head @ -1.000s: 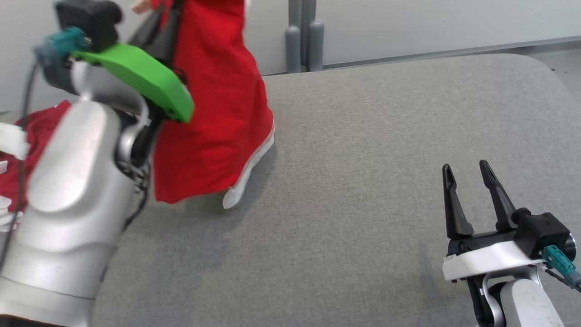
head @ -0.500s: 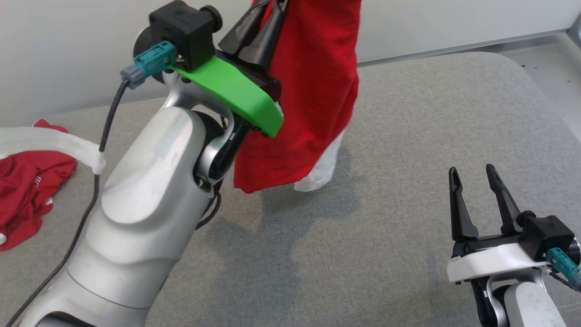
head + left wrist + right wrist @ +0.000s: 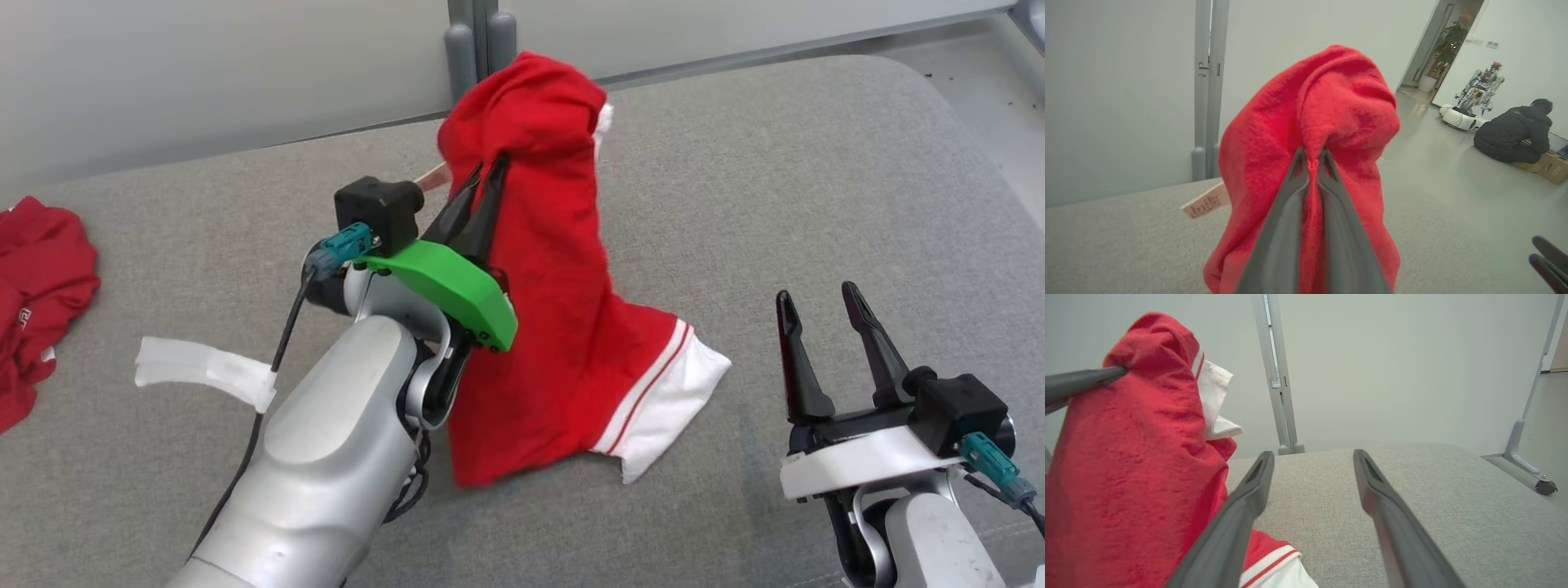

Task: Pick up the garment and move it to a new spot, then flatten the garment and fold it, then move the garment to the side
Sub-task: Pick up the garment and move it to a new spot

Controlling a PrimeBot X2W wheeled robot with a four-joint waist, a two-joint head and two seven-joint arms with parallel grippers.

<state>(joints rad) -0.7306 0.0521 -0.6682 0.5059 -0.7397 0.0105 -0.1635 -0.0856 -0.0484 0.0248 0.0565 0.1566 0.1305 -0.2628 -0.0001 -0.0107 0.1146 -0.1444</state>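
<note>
The garment (image 3: 563,310) is red with a white, red-striped hem. It hangs bunched from my left gripper (image 3: 488,166), which is shut on a fold near its top; its lower part and white hem (image 3: 673,392) rest on the grey table (image 3: 816,180). In the left wrist view my left gripper (image 3: 1312,157) pinches the red garment (image 3: 1327,118), and a paper tag (image 3: 1205,201) sticks out at its left. My right gripper (image 3: 816,294) stands open at the lower right, apart from the cloth. In the right wrist view my right gripper (image 3: 1312,455) holds nothing, with the garment (image 3: 1135,457) to its left.
Another red garment (image 3: 41,278) lies at the table's left edge, and a white strip (image 3: 204,371) lies near my left forearm. A grey post (image 3: 478,37) stands behind the table. In the left wrist view a person (image 3: 1515,130) crouches by another robot (image 3: 1478,90) on the floor.
My left gripper has come down and toward the table's middle with the garment, whose lower part now lies on the surface. The head camera has shifted. The right gripper stays open.
</note>
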